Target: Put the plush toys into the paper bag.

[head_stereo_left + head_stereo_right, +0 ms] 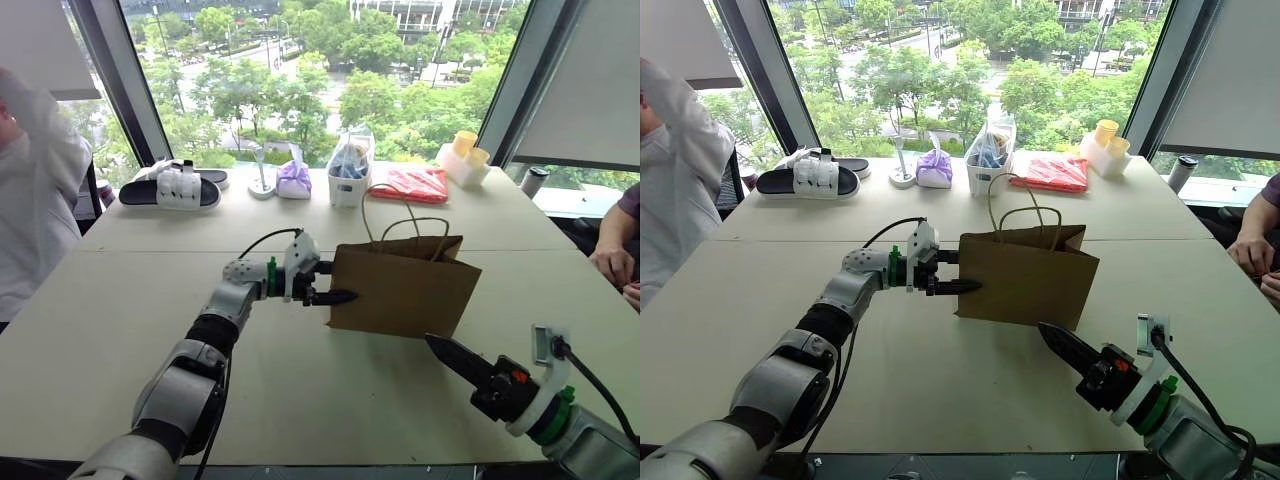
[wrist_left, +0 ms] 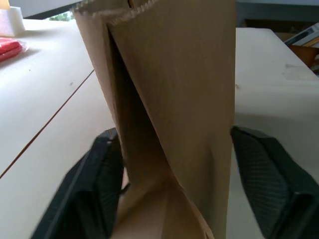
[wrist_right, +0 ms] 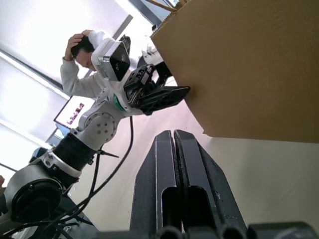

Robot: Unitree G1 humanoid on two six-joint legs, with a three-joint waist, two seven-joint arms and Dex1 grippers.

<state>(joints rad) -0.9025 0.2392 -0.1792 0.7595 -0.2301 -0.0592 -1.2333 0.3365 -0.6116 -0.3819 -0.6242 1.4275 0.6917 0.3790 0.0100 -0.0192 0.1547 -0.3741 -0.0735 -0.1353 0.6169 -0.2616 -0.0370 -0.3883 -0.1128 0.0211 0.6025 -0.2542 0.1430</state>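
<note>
So the paper bag [image 1: 405, 288] stands upright around the middle of the bench [image 1: 300, 400], plain brown kraft, mouth up, with thin tan loop handles arching over the top. It has a folded side gusset with a deep crease running down it, and the top edge is cut zigzag. Can't see inside it from any angle, and I can't spot the plush toys.

The left gripper [image 1: 335, 297] is level at the bag's narrow end. In the left wrist view its fingers [image 2: 94, 189] are spread wide, one on each side of the gusseted end, so the bag sits between them. Whether the pads actually touch the paper I can't tell. The right gripper [image 1: 450, 357] hangs low in front of the bag, off its near right corner, fingers pressed flat together with nothing between them.

The bench is a pale cream top with a seam running across it behind the bag. Along the far edge by the window: a black-and-white sandal [image 1: 172, 190], a purple tied pouch [image 1: 294, 180], a clear plastic bag of items [image 1: 350, 165], a red packet [image 1: 410, 184] and some pale yellow cups [image 1: 465, 150]. Big windows behind, all green trees outside. A person in white [image 1: 35, 190] is at the left edge, and another person's hand [image 1: 610, 265] rests on the bench at the right.
</note>
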